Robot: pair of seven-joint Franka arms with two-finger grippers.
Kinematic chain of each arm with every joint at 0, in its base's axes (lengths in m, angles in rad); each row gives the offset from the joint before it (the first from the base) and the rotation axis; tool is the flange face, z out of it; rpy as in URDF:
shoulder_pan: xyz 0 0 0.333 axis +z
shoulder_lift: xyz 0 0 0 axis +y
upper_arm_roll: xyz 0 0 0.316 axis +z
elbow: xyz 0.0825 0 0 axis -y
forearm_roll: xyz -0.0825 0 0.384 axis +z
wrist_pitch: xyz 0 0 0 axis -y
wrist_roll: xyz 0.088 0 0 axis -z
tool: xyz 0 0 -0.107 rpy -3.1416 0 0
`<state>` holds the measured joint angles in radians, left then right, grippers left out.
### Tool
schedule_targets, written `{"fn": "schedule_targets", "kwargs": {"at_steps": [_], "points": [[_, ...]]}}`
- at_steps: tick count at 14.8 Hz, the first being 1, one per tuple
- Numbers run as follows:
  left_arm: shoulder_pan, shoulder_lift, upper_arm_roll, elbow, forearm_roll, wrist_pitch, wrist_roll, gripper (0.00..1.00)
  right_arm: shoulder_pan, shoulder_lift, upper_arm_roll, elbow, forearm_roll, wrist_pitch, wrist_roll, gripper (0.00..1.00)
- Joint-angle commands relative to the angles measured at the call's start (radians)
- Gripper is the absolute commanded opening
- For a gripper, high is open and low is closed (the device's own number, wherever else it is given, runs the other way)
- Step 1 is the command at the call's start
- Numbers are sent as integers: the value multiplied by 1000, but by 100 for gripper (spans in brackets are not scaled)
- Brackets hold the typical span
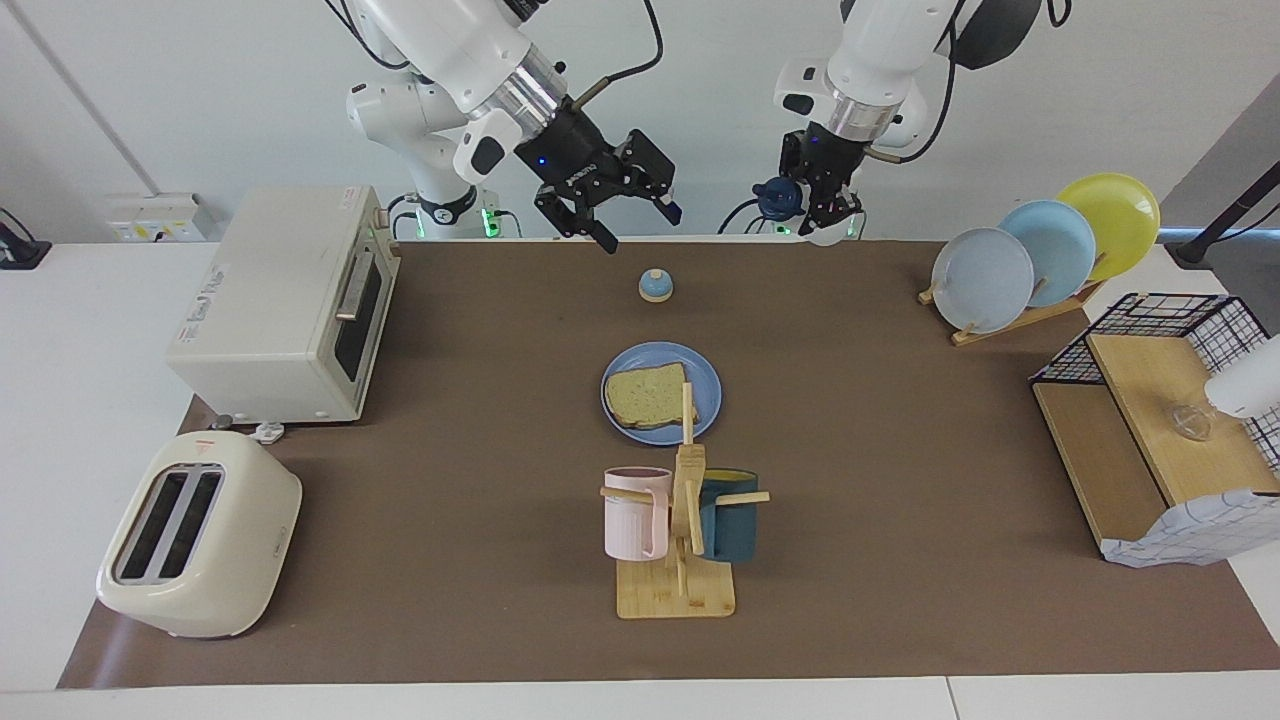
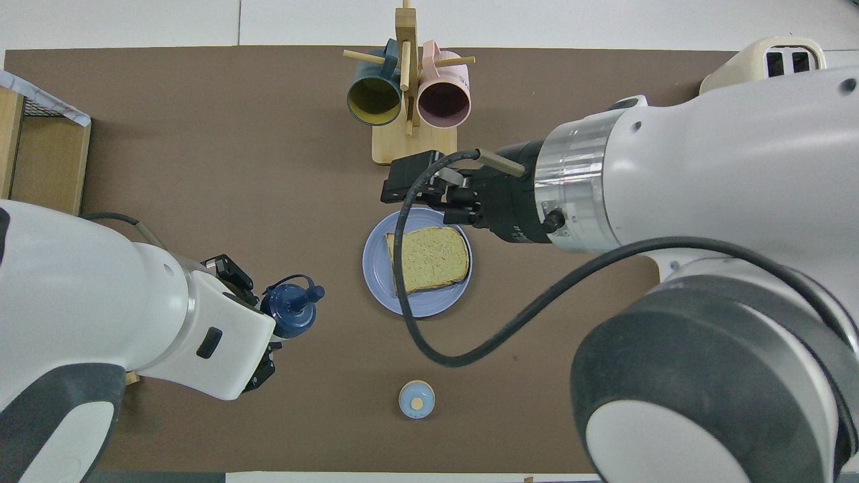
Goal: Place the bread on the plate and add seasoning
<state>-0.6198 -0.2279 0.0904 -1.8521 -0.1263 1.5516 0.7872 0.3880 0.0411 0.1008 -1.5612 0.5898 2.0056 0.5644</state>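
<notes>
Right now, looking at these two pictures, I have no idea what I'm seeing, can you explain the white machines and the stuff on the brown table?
Those are two robot arms with pincer hands. One picture faces them from across the table; the other looks down from above their end. The left gripper is raised over the robots' edge of the table, shut on the seasoning, a small bottle with a dark blue cap. The right gripper hangs open and empty, raised over the bread. In the middle the bread lies on the blue plate. Around them stand a mug rack, a toaster, a toaster oven and a plate rack.
</notes>
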Motion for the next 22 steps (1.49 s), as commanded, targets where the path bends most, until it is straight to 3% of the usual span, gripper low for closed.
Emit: {"fn": "schedule_targets", "kwargs": {"at_steps": [1, 3, 5, 7, 19, 22], "points": [[-15, -24, 6, -12, -29, -16, 24, 42, 72, 5, 5, 18, -56, 41, 99, 75], [-15, -25, 6, -13, -36, -16, 52, 42, 132, 5, 5, 33, -117, 47, 176, 71], [-12, -25, 9, -13, -67, -21, 58, 42, 157, 3, 8, 30, -201, 32, 184, 55], [-8, -25, 9, -13, -70, -22, 69, 42, 161, 2, 8, 29, -200, 31, 195, 51], [-1, -30, 23, -15, -108, -15, 73, 41, 180, -17, 17, 49, -200, -22, 288, 47], [-1, -30, 25, -15, -116, -15, 72, 41, 178, -17, 19, 50, -200, -34, 285, 39]]}}
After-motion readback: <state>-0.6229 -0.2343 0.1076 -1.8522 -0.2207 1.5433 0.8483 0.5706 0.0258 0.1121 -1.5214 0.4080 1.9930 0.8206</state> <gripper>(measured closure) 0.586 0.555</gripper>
